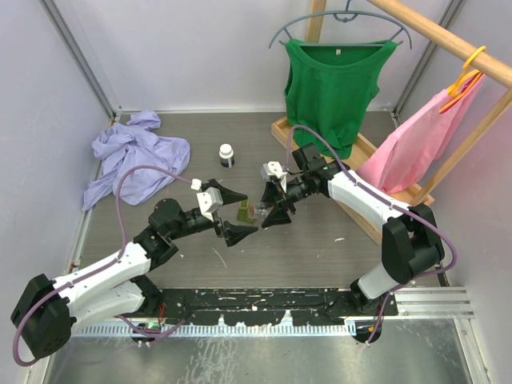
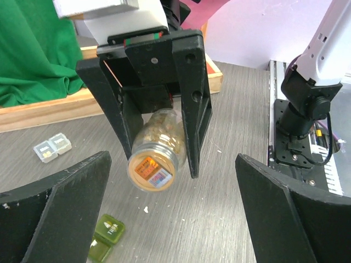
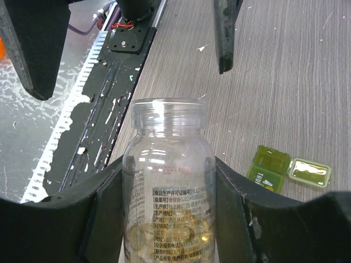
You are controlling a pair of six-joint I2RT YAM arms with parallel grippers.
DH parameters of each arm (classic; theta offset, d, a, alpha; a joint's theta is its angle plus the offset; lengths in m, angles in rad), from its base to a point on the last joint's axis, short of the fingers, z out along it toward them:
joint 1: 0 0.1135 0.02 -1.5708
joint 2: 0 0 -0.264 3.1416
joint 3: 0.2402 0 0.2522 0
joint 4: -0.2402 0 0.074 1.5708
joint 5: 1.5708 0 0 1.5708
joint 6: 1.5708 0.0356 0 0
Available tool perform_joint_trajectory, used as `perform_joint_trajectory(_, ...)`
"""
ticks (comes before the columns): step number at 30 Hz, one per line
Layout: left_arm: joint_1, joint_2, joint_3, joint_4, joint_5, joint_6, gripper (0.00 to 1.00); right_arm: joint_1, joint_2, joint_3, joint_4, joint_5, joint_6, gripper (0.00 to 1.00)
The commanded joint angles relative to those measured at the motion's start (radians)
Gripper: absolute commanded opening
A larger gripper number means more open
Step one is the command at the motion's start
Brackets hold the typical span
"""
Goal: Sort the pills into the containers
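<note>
Glinting translucent olive green, the case (image 3: 271, 167) lies near the bottle (image 3: 167, 181).

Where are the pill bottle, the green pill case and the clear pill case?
pill bottle (image 3: 170, 208), right wrist view, on its labelled side.
green pill case (image 3: 269, 167), right wrist view, on its top.
clear pill case (image 2: 52, 148), left wrist view, on its top.

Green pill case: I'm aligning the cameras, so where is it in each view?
Top external: green pill case at centre, beside the right gripper.
Left wrist: bottom left, below the bottle.
Right wrist: lower right, right of the bottle.
Shared landmark: the bottle that the right gripper holds.
</note>
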Motion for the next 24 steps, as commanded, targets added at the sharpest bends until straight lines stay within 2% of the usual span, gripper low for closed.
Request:
perform_joint_trajectory(1,0.005,-0.048,-0.045,0.136,0.000,-0.025,0.99,-0.006,-0.006,0.034,-0.009,-0.046,-0.030,0.01)
perform_joint_trajectory(14,0.005,-0.087,-0.099,0.161,-0.029,-0.042,0.99,-0.005,-0.007,0.041,-0.038,-0.050,-0.061,0.01)
perform_joint_trajectory(19,0.006,-0.046,-0.058,0.123,-0.005,0.011,0.99,-0.006,-0.007,0.042,-0.040,-0.054,-0.063,0.01)
perform_joint_trajectory(24,0.035,0.041,-0.018,0.176,0.058,0.000,0.94,-0.005,-0.010,0.042,-0.043,-0.053,-0.066,0.01)
